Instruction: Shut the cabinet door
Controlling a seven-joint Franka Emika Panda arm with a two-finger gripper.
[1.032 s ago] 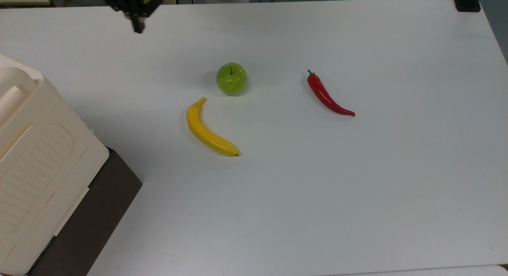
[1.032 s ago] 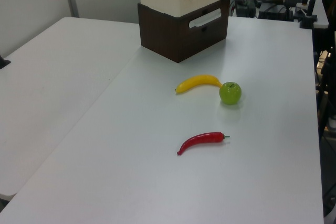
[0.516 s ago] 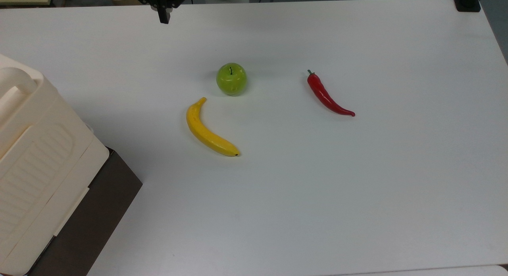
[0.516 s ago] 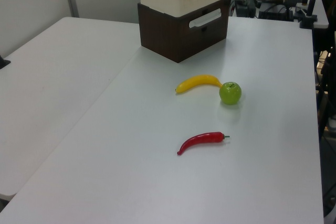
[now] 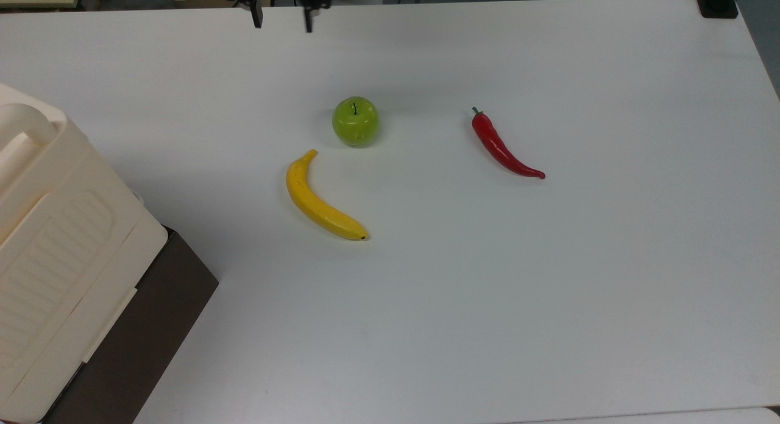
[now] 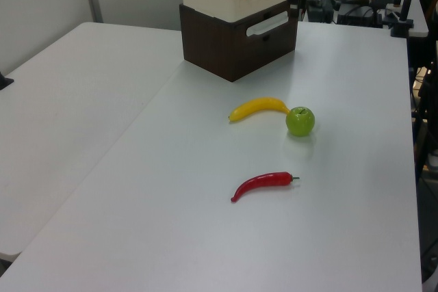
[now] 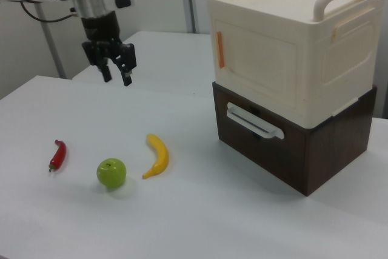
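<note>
On the white table (image 5: 548, 290) I see three loose things: a green apple (image 5: 355, 120), a banana (image 5: 320, 200) just near of it in the top view, and a red chilli (image 5: 503, 146) well apart at the top view's right. None of them lies between my gripper (image 5: 281, 17) and the cabinet (image 5: 55, 241). The gripper hangs above the table's far edge in the top view, fingers pointing down with a wide gap between them and nothing held. In the right view the gripper (image 7: 116, 73) is well to the left of the cabinet (image 7: 285, 59), which stands upright with its handles on top, on a dark brown base (image 7: 303, 150). The cabinet door (image 7: 257, 68) faces the right view's left and near side, towards the fruit, and looks flush with the body. An orange tab (image 7: 220, 49) sits at its left edge.
</note>
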